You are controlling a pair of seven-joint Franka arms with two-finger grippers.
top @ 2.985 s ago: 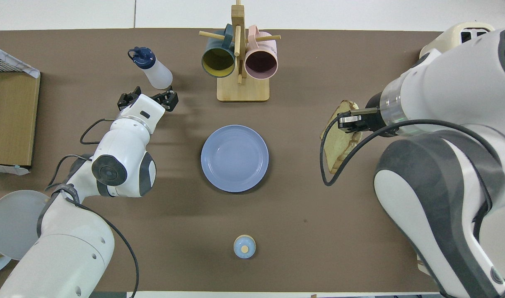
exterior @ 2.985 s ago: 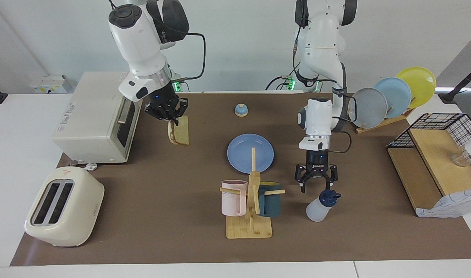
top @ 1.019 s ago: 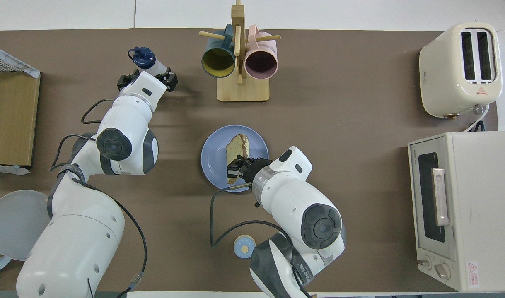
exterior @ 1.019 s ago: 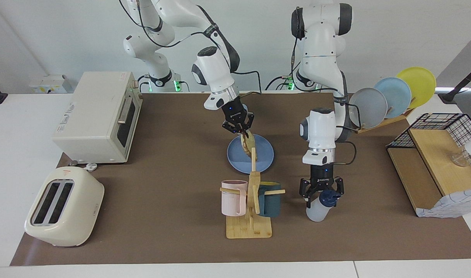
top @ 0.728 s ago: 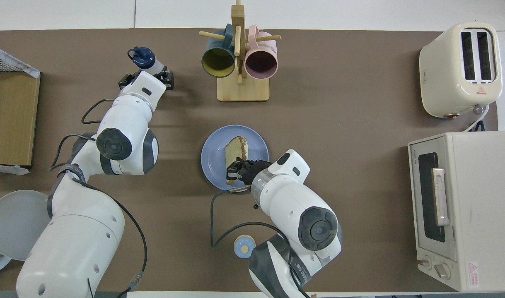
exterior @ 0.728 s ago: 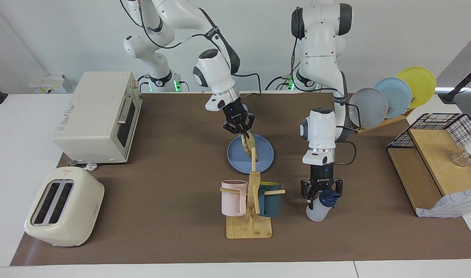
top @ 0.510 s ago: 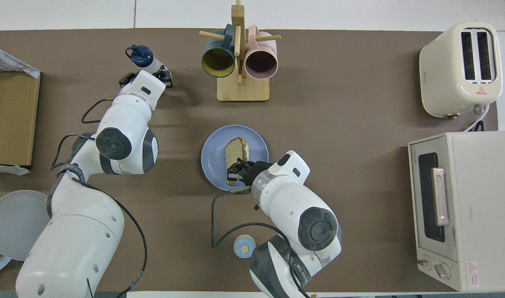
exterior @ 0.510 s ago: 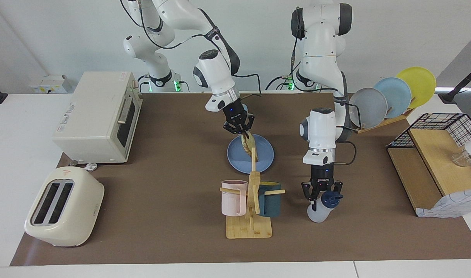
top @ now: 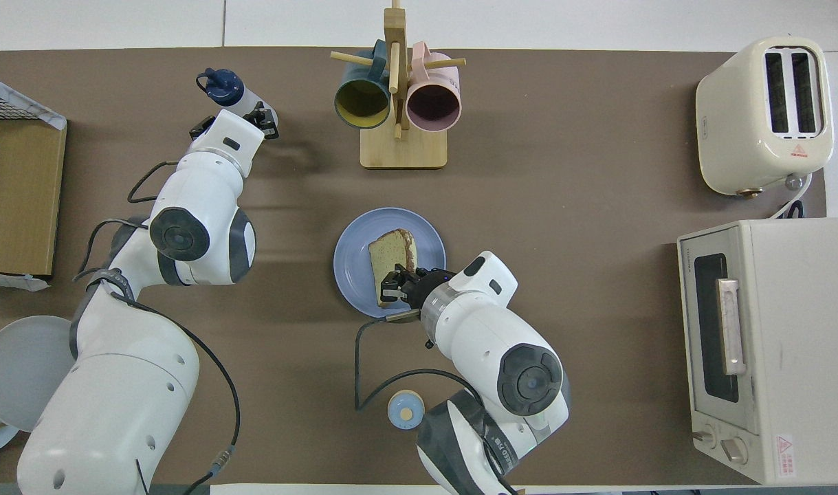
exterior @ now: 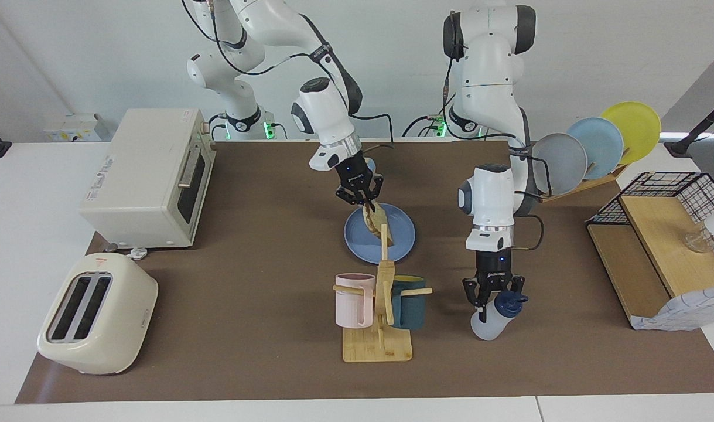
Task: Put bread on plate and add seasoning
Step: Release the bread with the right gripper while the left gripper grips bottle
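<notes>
The bread (top: 389, 256) leans on the blue plate (top: 353, 275) in the middle of the table, its upper edge at my right gripper (exterior: 361, 198), which hangs low over the plate's rim nearer the robots. In the facing view the bread (exterior: 376, 221) slopes down onto the plate (exterior: 403, 240). My left gripper (exterior: 489, 298) is closing on the seasoning bottle (exterior: 487, 325), just below its navy cap. The bottle (top: 236, 98) tilts, cap toward the left arm's end of the table.
A wooden mug rack (exterior: 379, 328) with a pink and a dark mug stands farther from the robots than the plate. A small bell (top: 405, 410) sits nearer the robots. Toaster oven (exterior: 149, 176) and toaster (exterior: 96, 313) fill the right arm's end; upright plates (exterior: 597, 146) and a wire shelf (exterior: 661, 246) the left arm's.
The right arm carried the bread from near the toaster oven to the plate, where it now lies flatter. The left gripper moved to the seasoning bottle and is closing on it.
</notes>
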